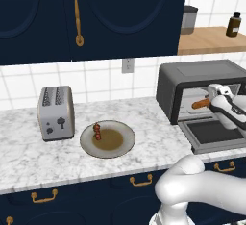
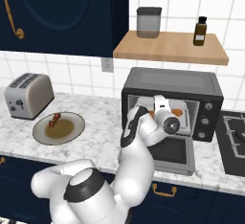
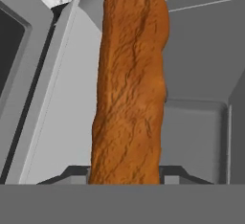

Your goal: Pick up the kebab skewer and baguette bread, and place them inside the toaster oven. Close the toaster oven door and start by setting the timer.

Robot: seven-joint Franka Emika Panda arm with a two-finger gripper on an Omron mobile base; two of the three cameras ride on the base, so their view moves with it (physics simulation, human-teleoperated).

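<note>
The toaster oven (image 1: 202, 75) (image 2: 172, 82) stands at the counter's right with its glass door (image 1: 214, 132) (image 2: 174, 153) dropped open and flat. My gripper (image 1: 215, 99) (image 2: 160, 106) (image 3: 125, 175) reaches into the oven's mouth, shut on the orange-brown baguette (image 3: 129, 89). One end of the baguette (image 1: 201, 105) pokes out to the left of the hand, inside the cavity. Whether the loaf rests on the oven floor I cannot tell. The kebab skewer (image 1: 97, 131) (image 2: 54, 119) lies on the left side of a brown-centred plate (image 1: 120, 144) (image 2: 72, 131), well left of the oven.
A silver two-slot toaster (image 1: 56, 112) (image 2: 28, 95) stands left of the plate. Above the oven a wooden shelf (image 2: 167, 48) carries a grey canister (image 2: 149, 22) and a brown bottle (image 2: 201, 30). A stove top (image 2: 234, 141) borders the oven's right. The oven knobs (image 2: 206, 114) sit on its right front.
</note>
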